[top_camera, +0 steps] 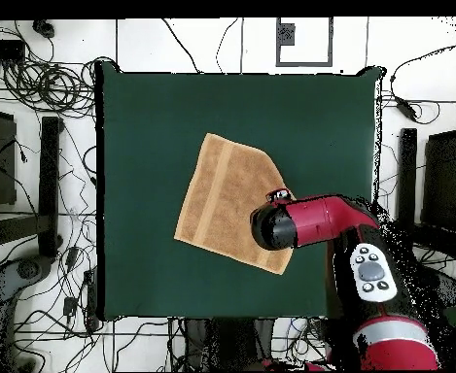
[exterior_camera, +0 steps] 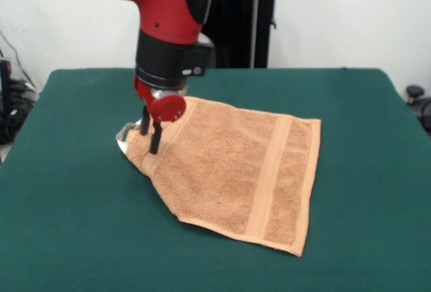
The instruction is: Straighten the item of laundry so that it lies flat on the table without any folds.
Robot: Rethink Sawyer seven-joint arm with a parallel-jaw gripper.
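**A:** Since your gripper (exterior_camera: 151, 134) has its two dark fingers (exterior_camera: 155, 138) set wide apart, held just above the towel (exterior_camera: 236, 171) at its folded corner, you should assume they have no cloth pinched between them. I can't see any pinch, only that the gap is wide and the tips show whole above the pile.

**B:** What goes wrong from here?

**A:** You could drag the whole towel instead of opening the fold. That corner is turned under, with a small white tag (exterior_camera: 124, 132) poking out just beside the fingers. If you catch both layers, pulling will slide the cloth across the table (exterior_camera: 67, 225) and the fold stays in. If you catch only a few loops, the grip may slip off partway and leave a fresh wrinkle.

**B:** Where does the towel sit otherwise?

**A:** Near the middle of the table, turned at an angle to its edges. Apart from that corner it lies flat, and a woven band (exterior_camera: 269, 177) runs straight along one side. From above, the arm (top_camera: 309, 221) covers the corner you are working on, so you can judge it only from the front.

**B:** And the surroundings?

**A:** You have dark green cloth with plenty of bare room on every side. Beyond it, cables (top_camera: 37, 87) lie on the pale floor, well apart from the towel.
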